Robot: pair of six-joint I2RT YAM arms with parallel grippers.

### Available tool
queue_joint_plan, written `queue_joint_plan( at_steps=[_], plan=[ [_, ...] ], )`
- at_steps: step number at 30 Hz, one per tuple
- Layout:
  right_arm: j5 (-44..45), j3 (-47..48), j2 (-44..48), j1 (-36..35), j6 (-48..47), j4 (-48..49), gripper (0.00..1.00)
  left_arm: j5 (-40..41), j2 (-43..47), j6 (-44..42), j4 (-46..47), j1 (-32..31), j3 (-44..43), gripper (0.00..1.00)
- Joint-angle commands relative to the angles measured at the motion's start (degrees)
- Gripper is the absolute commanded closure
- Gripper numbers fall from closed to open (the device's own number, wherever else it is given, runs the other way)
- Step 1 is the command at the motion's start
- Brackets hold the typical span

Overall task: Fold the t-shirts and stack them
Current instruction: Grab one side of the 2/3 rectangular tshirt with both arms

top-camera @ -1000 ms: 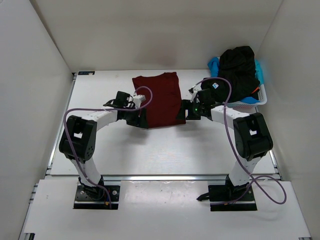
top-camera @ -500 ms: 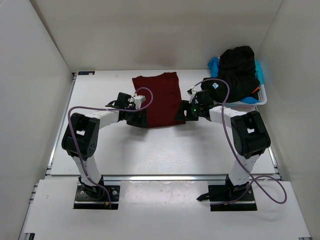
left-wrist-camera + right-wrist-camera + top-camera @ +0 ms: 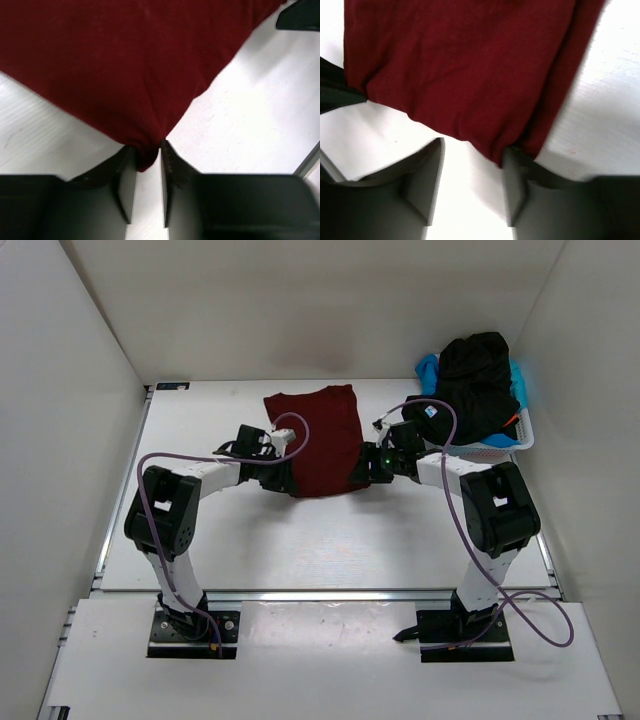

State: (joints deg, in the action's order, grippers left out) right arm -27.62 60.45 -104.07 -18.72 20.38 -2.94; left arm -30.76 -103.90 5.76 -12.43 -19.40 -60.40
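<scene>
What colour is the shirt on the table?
Plain dark red; the shirt shows best in the left wrist view.

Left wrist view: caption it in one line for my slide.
Left pincer pinching a corner of the dark red t-shirt on the white table.

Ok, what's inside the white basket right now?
A black t-shirt heaped on top, light blue cloth poking out at both sides. Whatever lies beneath is covered.
</scene>
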Motion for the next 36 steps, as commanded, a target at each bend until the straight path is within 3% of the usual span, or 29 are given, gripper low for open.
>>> queue_joint_plan(
  at_steps=[1,4,10,12,13,21,30,36],
  plan=[
    [-1.6,0.0,0.3,0.1,0.9,1.2,0.57,-2.6,-0.4,-0.4,0.2,1.8,0.6,0.69],
    [-2.2,0.7,-0.6,0.7,0.9,-0.9,0.73,-1.8,-0.5,-2.4,-1.6,2.8,0.2,0.79],
    [-1.7,-1.6,-0.4,1.2,1.3,-1.9,0.82,-0.8,0.4,-5.7,-5.8,3.0,-0.4,0.89],
    [-2.1,-1.6,-0.3,1.2,1.3,-2.4,0.98,-0.4,1.2,-8.4,-8.7,2.9,-0.2,0.89],
    [-1.8,-1.5,-0.5,0.9,1.4,-2.5,1.0,-0.2,1.8,-9.1,-9.5,3.0,-0.3,0.9],
    [1.3,-8.8,8.4,-2.5,2.6,-2.9,1.0,0.0,5.5,-16.6,-23.1,7.4,1.1,0.9],
    [3.8,-28.3,25.3,-9.6,13.2,1.8,1.0,0.1,13.5,-27.4,-37.1,10.5,7.7,0.89],
    [4.5,-33.5,31.4,-13.2,17.1,3.7,0.97,-2.3,17.5,-28.1,-39.1,7.6,12.7,0.78]
  ],
)
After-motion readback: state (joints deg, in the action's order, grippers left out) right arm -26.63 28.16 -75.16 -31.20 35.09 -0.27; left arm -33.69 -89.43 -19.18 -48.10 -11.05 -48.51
